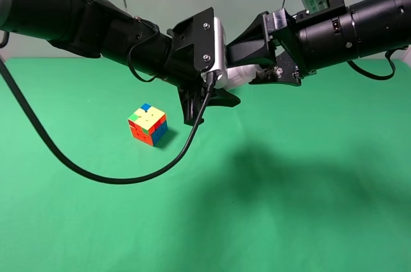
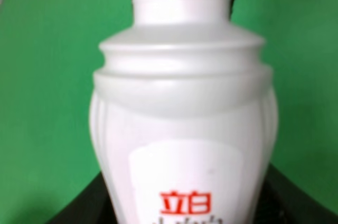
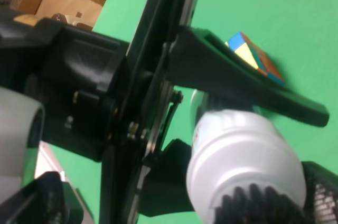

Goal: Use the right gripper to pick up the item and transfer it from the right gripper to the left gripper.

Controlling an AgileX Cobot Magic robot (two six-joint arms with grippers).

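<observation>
A white plastic bottle (image 1: 243, 74) with red print hangs in mid-air between my two arms, above the green table (image 1: 289, 208). My right gripper (image 1: 264, 74) is opening at one end of it. My left gripper (image 1: 232, 86) reaches in from the other side. Its long black fingers (image 3: 248, 84) lie along both sides of the bottle. In the left wrist view the bottle (image 2: 182, 118) fills the frame, neck away from the camera, with dark fingers (image 2: 79, 205) against both of its sides.
A multicoloured puzzle cube (image 1: 148, 124) sits on the table to the left of and below the grippers; it also shows in the right wrist view (image 3: 253, 57). A black cable (image 1: 96, 172) loops down from the left arm over the table.
</observation>
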